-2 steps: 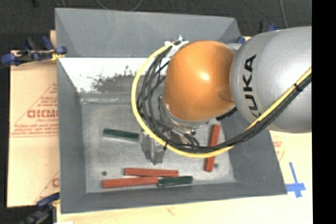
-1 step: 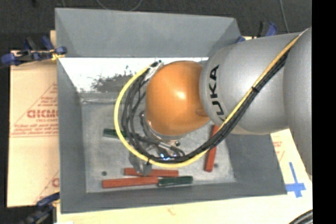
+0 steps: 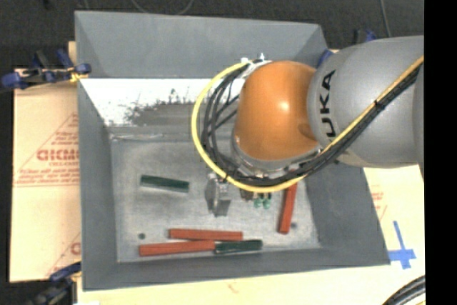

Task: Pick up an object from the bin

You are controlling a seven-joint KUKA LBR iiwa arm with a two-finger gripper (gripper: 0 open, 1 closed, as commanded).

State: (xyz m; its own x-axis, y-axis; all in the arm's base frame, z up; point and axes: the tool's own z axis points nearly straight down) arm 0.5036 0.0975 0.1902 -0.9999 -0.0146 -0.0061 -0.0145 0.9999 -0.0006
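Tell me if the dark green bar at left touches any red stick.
No: the dark green bar lies alone, clear of the red sticks nearer the front.

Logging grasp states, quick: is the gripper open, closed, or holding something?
Gripper: cannot be told whether open or closed.

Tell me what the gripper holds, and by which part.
Nothing visible in it: the gripper hangs over bare bin floor, right of the dark green bar.

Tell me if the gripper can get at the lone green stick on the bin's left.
Probably yes: the green stick lies flat and alone on the floor of the bin, and the gripper hangs beside it with bare floor between them.
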